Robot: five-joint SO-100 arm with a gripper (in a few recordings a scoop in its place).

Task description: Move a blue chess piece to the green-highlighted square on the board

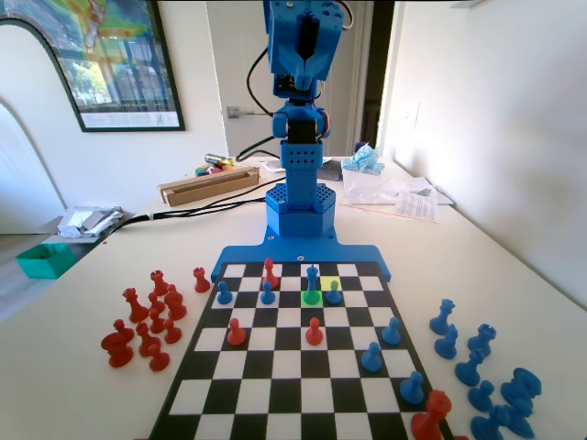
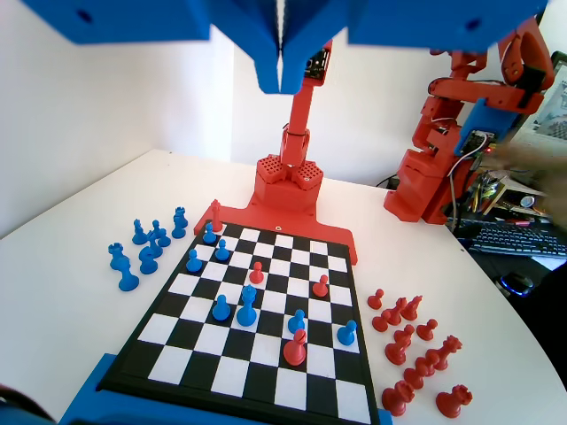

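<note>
The tall blue chess piece (image 1: 312, 278) stands upright on the green-highlighted square (image 1: 312, 298) in the board's (image 1: 275, 367) second row from the blue arm. In the wrist view the same piece (image 2: 247, 305) stands on the board (image 2: 204, 341) between blue pawns. My gripper (image 2: 282, 84) hangs high above the board, jaws pressed together with nothing between them, well clear of every piece. The blue arm (image 1: 298, 110) is folded upright over its base.
A blue pawn (image 1: 335, 292) sits by the yellow-tinted square (image 1: 328, 282). Red pawns (image 1: 314, 330) and other blue pawns (image 1: 371, 357) dot the board. Red pieces (image 1: 147, 321) cluster off its left side in the fixed view, blue ones (image 1: 477, 367) off its right.
</note>
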